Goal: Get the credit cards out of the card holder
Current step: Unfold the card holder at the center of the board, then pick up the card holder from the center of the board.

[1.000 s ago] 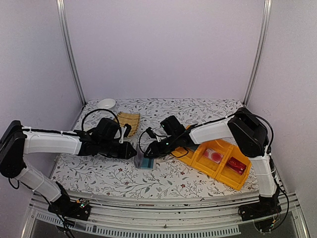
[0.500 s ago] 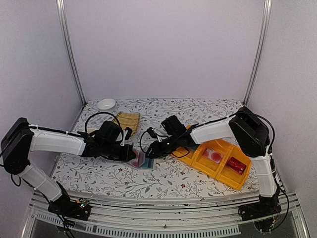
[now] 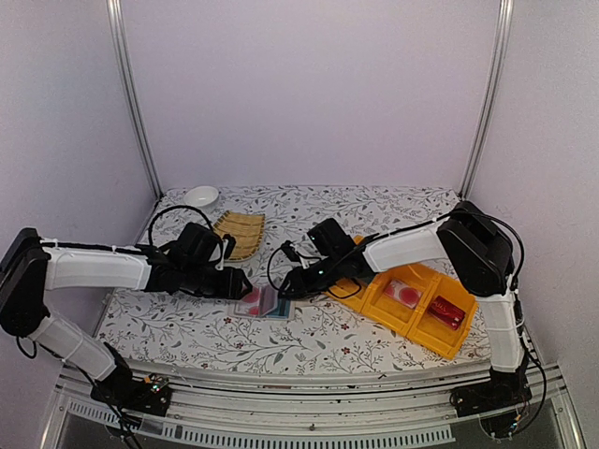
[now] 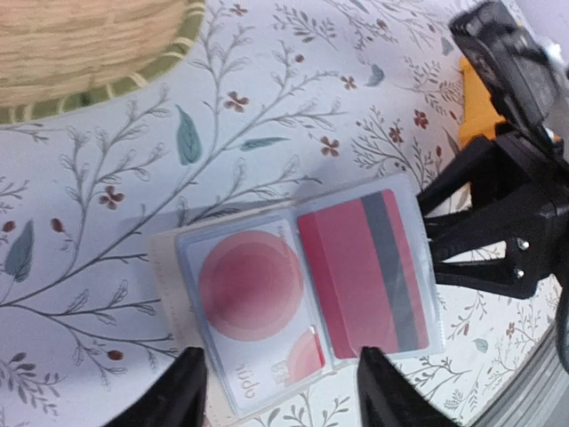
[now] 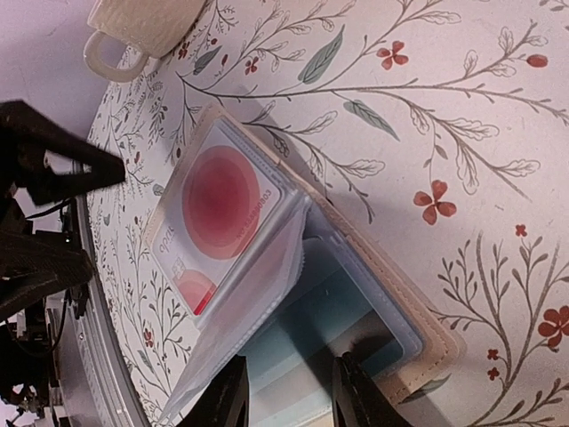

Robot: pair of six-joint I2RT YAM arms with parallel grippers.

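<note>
The card holder (image 3: 265, 301) lies open on the flowered cloth between the two arms, its beige edge (image 5: 427, 307) to the right. A clear sleeve page lies flat to the left, showing the whitish-pink card with the red circle (image 4: 249, 285) (image 5: 218, 200); beside it is a red card with a grey stripe (image 4: 369, 276). The teal card (image 5: 356, 311) sits in the pocket underneath. My left gripper (image 4: 284, 400) (image 3: 236, 283) is open, its tips straddling the near edge of the sleeve. My right gripper (image 5: 289, 396) (image 3: 290, 285) stands part open, tips resting on the teal pocket side.
A woven bamboo mat (image 3: 240, 230) (image 4: 89, 44) lies behind the left gripper, with a small white dish (image 3: 199, 195) at the back left. Yellow trays (image 3: 416, 323) holding red items sit to the right under the right arm.
My left gripper closed, then opened and drew back left. The sleeve page with the pink card has flipped over to the left and now lies flat. The right gripper kept its place.
</note>
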